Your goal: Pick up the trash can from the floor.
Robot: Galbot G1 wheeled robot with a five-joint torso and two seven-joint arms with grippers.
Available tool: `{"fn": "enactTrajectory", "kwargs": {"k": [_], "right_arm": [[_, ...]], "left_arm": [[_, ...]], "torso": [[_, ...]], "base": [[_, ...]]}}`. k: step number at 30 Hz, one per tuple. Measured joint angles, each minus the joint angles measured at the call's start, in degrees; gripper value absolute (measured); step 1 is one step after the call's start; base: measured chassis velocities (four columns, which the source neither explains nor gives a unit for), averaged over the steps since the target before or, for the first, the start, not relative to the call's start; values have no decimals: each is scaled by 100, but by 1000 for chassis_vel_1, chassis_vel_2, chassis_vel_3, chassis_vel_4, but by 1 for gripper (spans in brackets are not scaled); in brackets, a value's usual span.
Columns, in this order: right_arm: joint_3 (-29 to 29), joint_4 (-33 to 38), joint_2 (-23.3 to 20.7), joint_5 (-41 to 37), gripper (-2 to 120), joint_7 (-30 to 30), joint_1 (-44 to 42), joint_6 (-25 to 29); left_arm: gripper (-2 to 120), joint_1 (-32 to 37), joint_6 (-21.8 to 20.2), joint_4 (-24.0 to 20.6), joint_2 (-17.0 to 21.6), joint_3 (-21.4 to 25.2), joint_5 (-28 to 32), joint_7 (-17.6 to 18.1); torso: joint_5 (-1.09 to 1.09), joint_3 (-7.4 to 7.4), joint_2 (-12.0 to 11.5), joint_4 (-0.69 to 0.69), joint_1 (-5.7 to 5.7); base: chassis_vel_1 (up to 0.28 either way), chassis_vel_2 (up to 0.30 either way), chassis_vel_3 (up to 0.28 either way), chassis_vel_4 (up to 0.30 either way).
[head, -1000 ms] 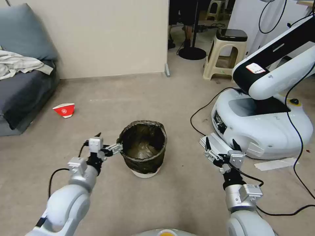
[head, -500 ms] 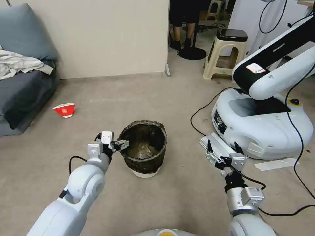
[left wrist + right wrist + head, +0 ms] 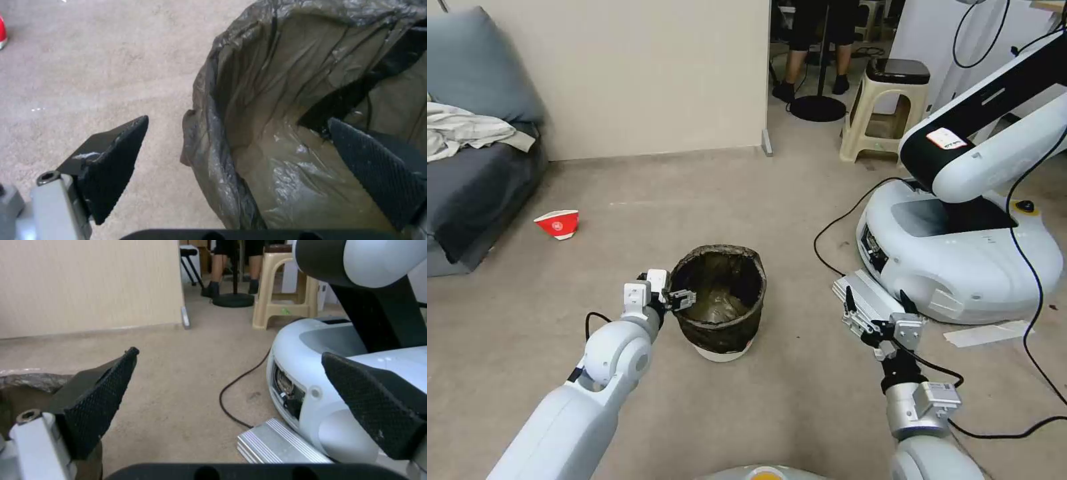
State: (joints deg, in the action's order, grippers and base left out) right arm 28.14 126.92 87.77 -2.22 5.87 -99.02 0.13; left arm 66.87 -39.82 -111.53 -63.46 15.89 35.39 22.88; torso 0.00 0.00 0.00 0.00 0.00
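Olive-bagged, the trash can [image 3: 719, 300] sits on the floor [image 3: 800, 387], unlifted. The left gripper [image 3: 240, 166] straddles its rim, jaws spread, nothing clamped; closing and lifting remain. The right gripper [image 3: 875, 313] hangs open, well apart.

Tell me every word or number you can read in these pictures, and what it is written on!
No word or number here can be read.
Red-and-white sticker on the other robot's arm: print too small to read.
Red paper bowl on the floor: white markings, too blurred to read.
Trash can: no writing visible.
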Motion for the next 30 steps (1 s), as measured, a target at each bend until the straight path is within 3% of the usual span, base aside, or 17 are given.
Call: {"fn": "enactTrajectory", "kwargs": {"k": [12, 18, 21, 30], "right_arm": [[5, 40, 22, 199, 100, -51, -33, 71], [-11, 32, 30, 211, 100, -59, -33, 82], [-5, 36, 12, 206, 100, -59, -34, 81], [-2, 95, 48, 187, 100, -59, -38, 66]], "left_arm": [[100, -86, -197, 123, -142, -77, 172, 278], [86, -96, -225, 188, -151, -77, 179, 328], [70, -93, -225, 194, -152, -63, 206, 330], [41, -91, -223, 240, -177, -102, 215, 341]], "torso": [[0, 0, 0, 0, 0], [0, 0, 0, 0, 0], [0, 0, 0, 0, 0], [-1, 0, 0, 0, 0]], "base": [[0, 0, 0, 0], [0, 0, 0, 0], [0, 0, 0, 0], [0, 0, 0, 0]]}}
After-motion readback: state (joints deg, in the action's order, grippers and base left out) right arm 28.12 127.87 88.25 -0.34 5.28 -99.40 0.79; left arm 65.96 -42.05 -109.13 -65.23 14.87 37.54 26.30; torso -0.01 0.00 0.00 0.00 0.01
